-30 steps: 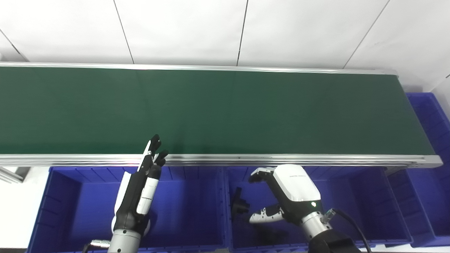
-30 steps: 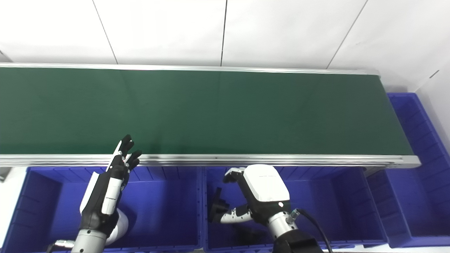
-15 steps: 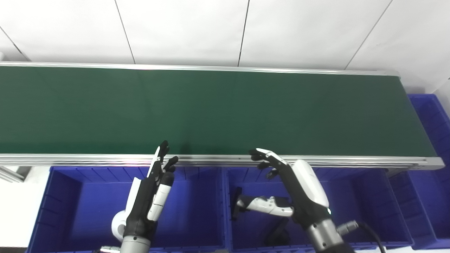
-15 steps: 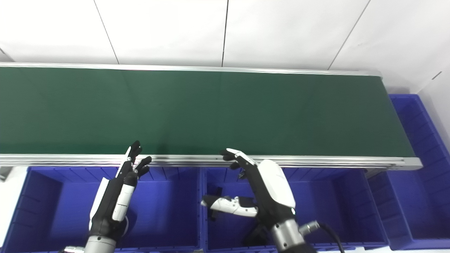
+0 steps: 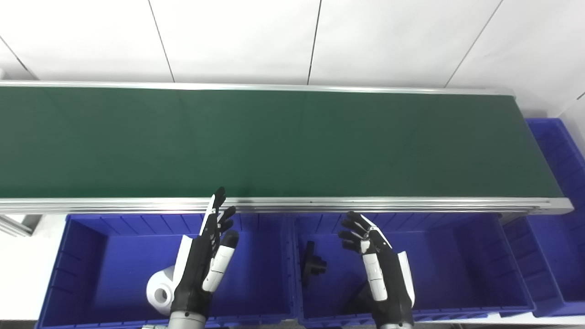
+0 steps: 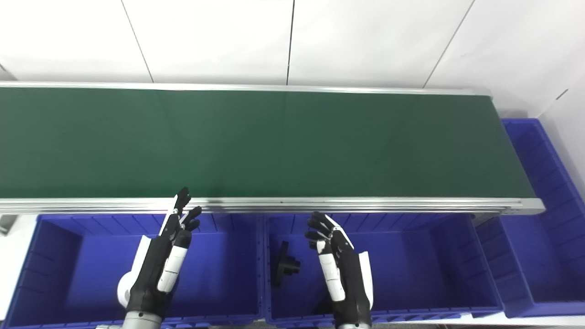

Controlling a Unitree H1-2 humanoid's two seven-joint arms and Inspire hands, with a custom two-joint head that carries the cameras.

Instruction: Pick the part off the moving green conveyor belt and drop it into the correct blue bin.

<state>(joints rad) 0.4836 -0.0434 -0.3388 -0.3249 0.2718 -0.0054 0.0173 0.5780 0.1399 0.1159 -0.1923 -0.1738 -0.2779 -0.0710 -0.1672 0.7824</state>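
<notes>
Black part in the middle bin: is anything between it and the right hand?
Nothing. In the left eye view only bare blue bin floor separates the black part from the open right hand.

A long conveyor belt (image 5: 274, 141) has a dark green, matt, smooth surface that looks like rubber or coated fabric, with only a faint sheen. Its side rails (image 5: 292, 204) are brushed silver metal, lightly reflective. At six o'clock, the blue bins (image 5: 461, 256) look like moulded hard plastic, semi-gloss, with ribbed walls. In the middle bin, a black part (image 5: 312, 268) looks like matt plastic. In the left bin (image 5: 109, 256), a white part (image 5: 161, 290) looks smooth and slightly glossy. The left hand (image 5: 205, 265) and right hand (image 5: 381, 274) have glossy white plastic shells over matt black fingers. At twelve o'clock, the white wall panels (image 5: 237, 41) are smooth and matt, divided by thin dark seams.
</notes>
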